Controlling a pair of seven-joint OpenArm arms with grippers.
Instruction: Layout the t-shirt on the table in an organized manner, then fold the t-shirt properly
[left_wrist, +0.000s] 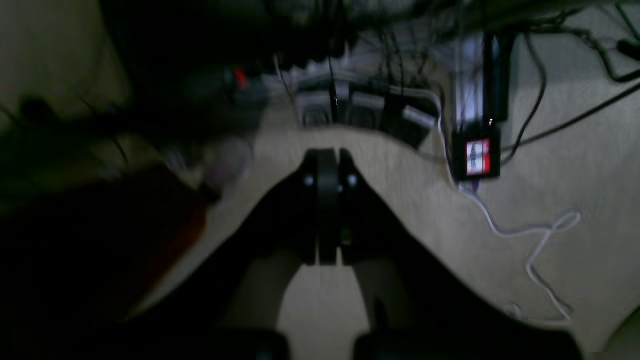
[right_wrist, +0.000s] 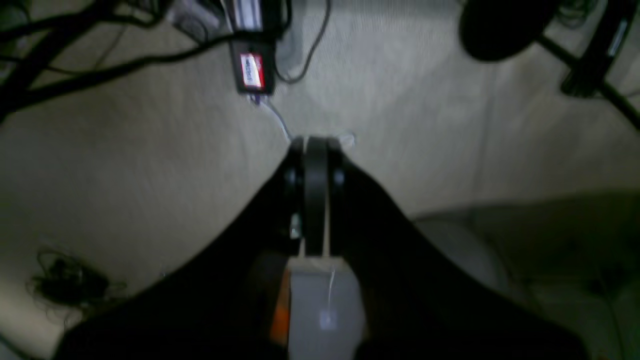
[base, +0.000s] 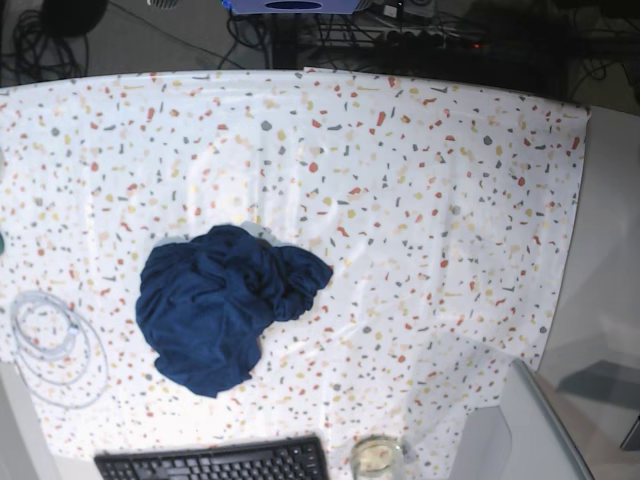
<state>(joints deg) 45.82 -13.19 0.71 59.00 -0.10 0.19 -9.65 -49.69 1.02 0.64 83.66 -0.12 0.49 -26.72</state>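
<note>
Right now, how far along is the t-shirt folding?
Nothing looks done: the navy t-shirt lies crumpled in a heap on the speckled table. Nothing is in hand: the left gripper and right gripper are shut, empty, facing the floor. Spreading and folding remain.

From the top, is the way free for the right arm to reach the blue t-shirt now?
Probably yes. The t-shirt lies crumpled in the open on the table, nothing on top of it. The keyboard and coiled cable lie beside it, apart. The right end effector is shut, so it must open first.
</note>
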